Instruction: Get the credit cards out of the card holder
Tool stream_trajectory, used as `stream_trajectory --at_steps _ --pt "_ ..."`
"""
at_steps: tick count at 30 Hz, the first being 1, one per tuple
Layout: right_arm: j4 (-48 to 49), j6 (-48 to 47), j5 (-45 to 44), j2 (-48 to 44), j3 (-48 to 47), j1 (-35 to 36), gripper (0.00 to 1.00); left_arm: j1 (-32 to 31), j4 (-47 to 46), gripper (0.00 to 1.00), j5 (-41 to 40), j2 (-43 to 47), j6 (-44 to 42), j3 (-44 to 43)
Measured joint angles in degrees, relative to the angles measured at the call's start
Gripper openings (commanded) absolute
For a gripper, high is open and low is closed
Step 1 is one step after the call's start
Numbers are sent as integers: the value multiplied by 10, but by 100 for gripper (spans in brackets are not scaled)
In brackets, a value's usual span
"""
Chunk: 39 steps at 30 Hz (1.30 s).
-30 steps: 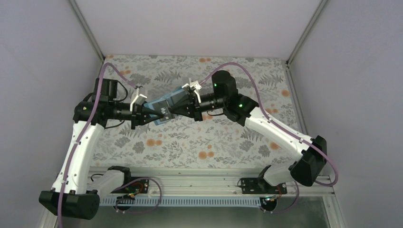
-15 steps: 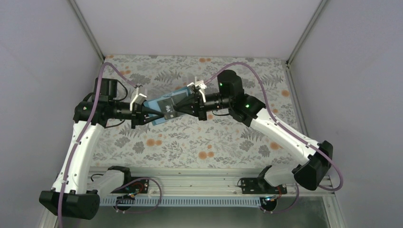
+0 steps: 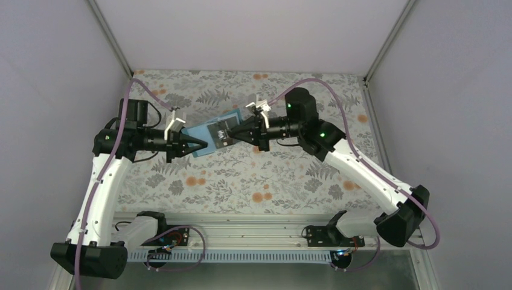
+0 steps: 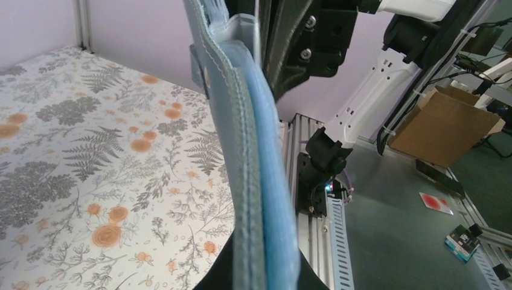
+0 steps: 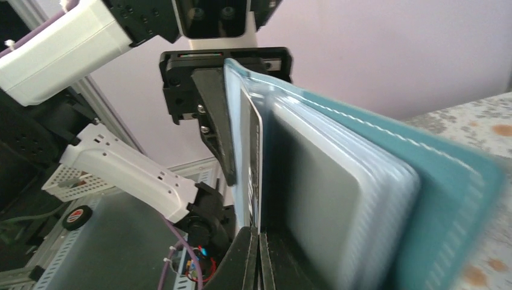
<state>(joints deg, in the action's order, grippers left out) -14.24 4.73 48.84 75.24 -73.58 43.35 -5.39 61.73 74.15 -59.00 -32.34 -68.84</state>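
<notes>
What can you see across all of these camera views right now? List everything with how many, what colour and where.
card holder: one, teal with paler blue pockets, held above the cloth between both arms
black card: one, black with pale marks, at the card holder's right end
cloth: one, pale with grey leaves and orange flowers, covering the table
rail: one, metal, along the table's near edge
cardboard box: one, brown, off the table beyond the rail
left arm: one, white and black, jaws shut on the card holder's left end
right arm: one, white and black, jaws shut on the black card
</notes>
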Motion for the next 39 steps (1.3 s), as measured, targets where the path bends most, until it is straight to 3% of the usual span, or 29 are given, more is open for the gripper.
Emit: stream_trajectory --at_steps 11,16,20,27,32,33,36,39 --pt "-20 12 -41 -58 25 -89 4 8 -31 2 -41 0 43 10" --pt "-32 64 -72 -61 37 -238 4 10 -90 2 -153 0 100 51" --pt "-38 108 -72 3 87 -318 4 12 -106 2 -231 0 124 73" --pt "-40 145 -64 181 214 -322 4 12 -125 2 -274 0 138 73" --pt "-37 148 -62 253 238 -322 4 12 -129 2 -276 0 138 73" --pt "-35 148 -62 258 238 -322 8 12 -129 2 -276 0 138 73" --pt "-35 148 -80 262 237 -322 34 12 -129 3 -276 0 138 73" --pt "-42 152 -107 260 233 -322 53 12 -129 2 -274 0 138 73"
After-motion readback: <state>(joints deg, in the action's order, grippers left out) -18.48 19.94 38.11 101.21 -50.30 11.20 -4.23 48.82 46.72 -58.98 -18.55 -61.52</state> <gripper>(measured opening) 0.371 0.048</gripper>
